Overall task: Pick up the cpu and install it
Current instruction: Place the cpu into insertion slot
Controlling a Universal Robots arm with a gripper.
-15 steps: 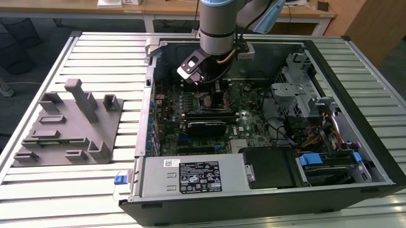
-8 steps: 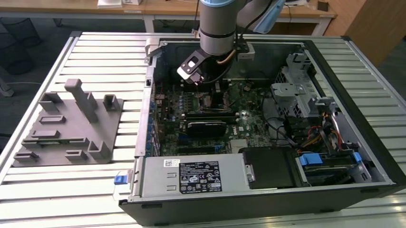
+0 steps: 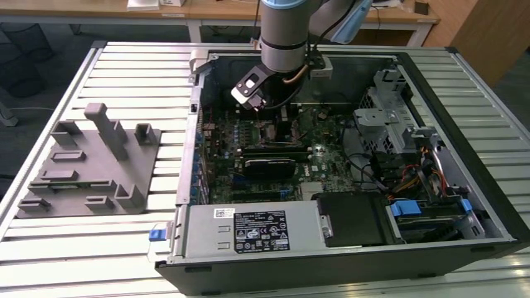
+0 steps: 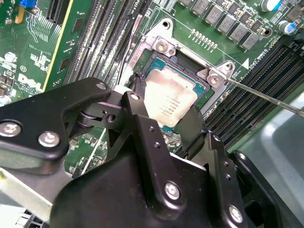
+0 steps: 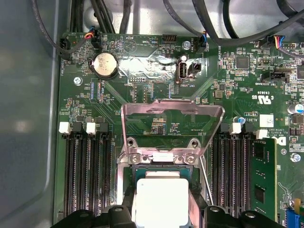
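Note:
The cpu (image 4: 170,100), a pale silver square with a thin green rim, sits over the open socket (image 4: 164,47) on the motherboard, level with it. My gripper (image 4: 166,113) straddles it, with one black finger (image 4: 135,107) against each of two opposite edges, so it is shut on the chip. In the first wrist view the cpu (image 5: 159,197) lies between the fingers (image 5: 118,214), and the metal load plate (image 5: 171,124) stands tilted open behind it. The thin socket lever (image 4: 266,95) sticks out to the side. In the exterior view the gripper (image 3: 267,107) is low inside the computer case (image 3: 463,205).
RAM slots flank the socket, with one green memory module (image 5: 263,175) seated. Black cables (image 5: 213,28) run along the board's edge. A grey plastic block with upright posts (image 3: 91,164) stands on the slatted table at the exterior view's left. A drive cage (image 3: 389,124) and power supply (image 3: 248,230) crowd the case.

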